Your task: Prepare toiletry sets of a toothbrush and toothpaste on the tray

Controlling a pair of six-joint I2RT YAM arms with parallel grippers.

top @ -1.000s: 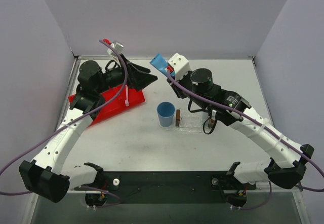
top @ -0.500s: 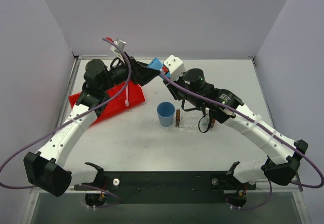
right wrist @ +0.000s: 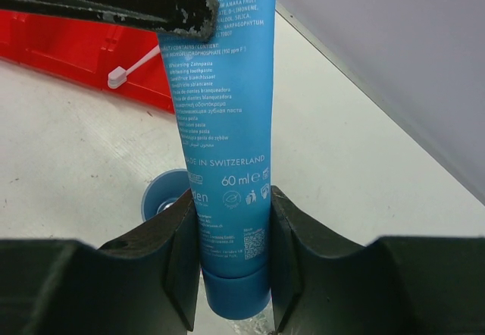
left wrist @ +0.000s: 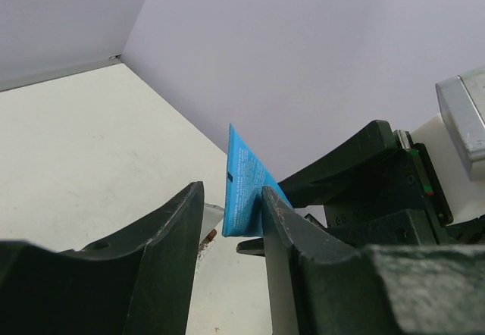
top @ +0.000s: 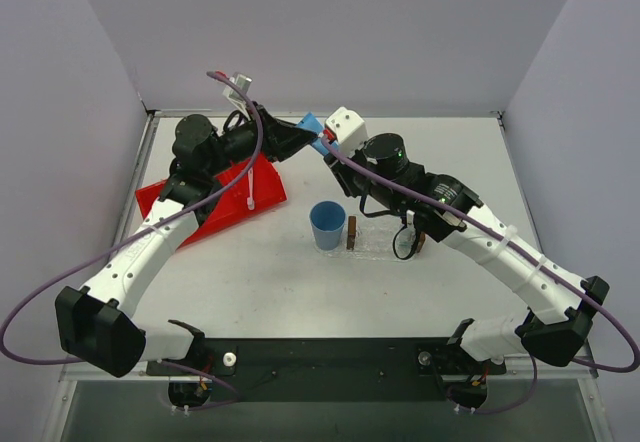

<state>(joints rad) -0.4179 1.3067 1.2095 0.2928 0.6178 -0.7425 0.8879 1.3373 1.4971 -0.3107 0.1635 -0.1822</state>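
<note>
The right gripper had its jaws clamped on the blue toothpaste just above the cap, the tube standing out from them. The left gripper straddled the tube's flat crimped end with its jaws partly apart: the tube lay against one finger, with a gap to the other. Both met in the air at about 12 o'clock from the blue cup. The left arm climbed from its base along the table's left side, bent at the elbow and pointed its wrist toward 3 o'clock. The right arm swept from its base toward 10 o'clock, passing over the tray, which sat just beside the cup at 3 o'clock. The toothbrush lay on the red bin, at 10 o'clock from the cup.
</note>
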